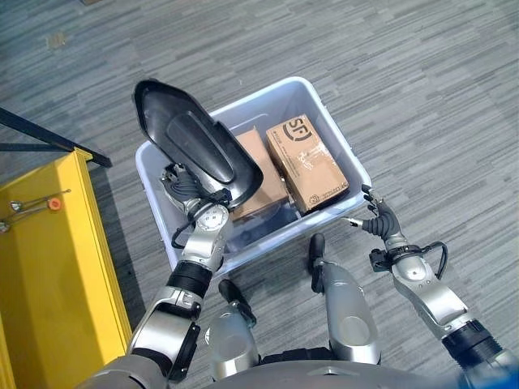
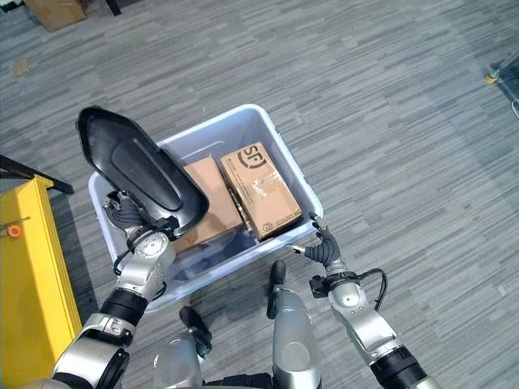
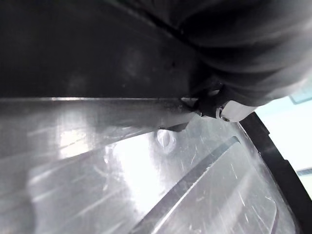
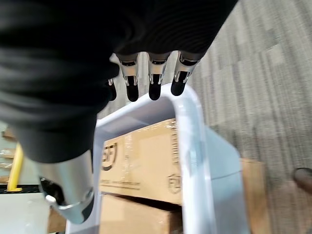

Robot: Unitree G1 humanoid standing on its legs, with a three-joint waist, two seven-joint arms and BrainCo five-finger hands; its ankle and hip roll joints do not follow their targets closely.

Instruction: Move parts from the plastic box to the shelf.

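Grey carpet floor: plastic box (image 1: pixel 345 154) holding cardboard boxes (image 1: pixel 308 162), your left hand (image 1: pixel 182 185) clamped on black part (image 1: pixel 195 146) (lifted above it), right hand (image 2: pixel 323 247) fingers relaxed at rim; tilted part may slip.

I see the pale plastic box (image 1: pixel 341 143) on the floor, two cardboard boxes (image 1: pixel 306 162) inside, a black curved part (image 1: pixel 197 143) tilted above it.

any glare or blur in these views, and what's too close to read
Left wrist view: the black plastic part sits too close, a dark blur, with bright glare below it. Right wrist view: the right hand cover is a dark mass, the plastic box rim soft. Eye views: evenly lit.
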